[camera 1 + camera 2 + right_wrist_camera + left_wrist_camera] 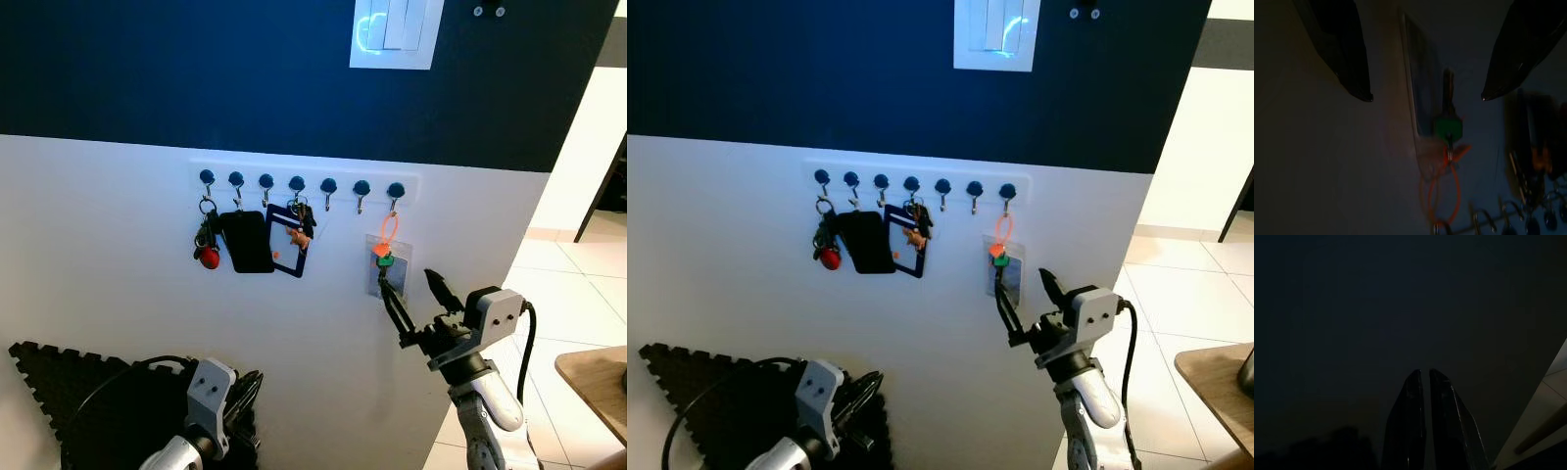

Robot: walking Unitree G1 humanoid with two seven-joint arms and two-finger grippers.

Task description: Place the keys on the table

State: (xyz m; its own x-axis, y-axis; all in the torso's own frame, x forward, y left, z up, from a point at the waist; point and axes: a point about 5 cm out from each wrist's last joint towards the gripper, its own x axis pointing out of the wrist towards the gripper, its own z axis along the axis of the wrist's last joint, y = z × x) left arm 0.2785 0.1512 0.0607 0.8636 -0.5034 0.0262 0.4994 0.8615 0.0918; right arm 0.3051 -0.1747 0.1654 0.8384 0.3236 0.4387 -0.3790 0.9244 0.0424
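Left gripper: It hangs low and near us on the left, by a black foam mat and a coil of cable. Its two fingers are pressed together in the dark left wrist view. We think it is just waiting.

Worktop: We see a brown wooden corner low on the far right. We think this is where the keys must end up.

Right gripper: It is raised in front of the white wall on the right. Its fingers are spread wide, one on each side of the keys, and not touching them yet. We think it is spread like this so it can close around them.

Keys: They hang on the wall from the hook at the far right end of the row. An orange loop goes over the hook, so the keys dangle. There is a green top, and a clear tag lies flat on the wall behind.

Which way the keys point: The long part runs up and down. The loop is at the top and the key blade points at the floor.

Hook rail: It sits far up on the wall. More keys, a red fob and dark cards hang on the left hooks, well apart from ours.
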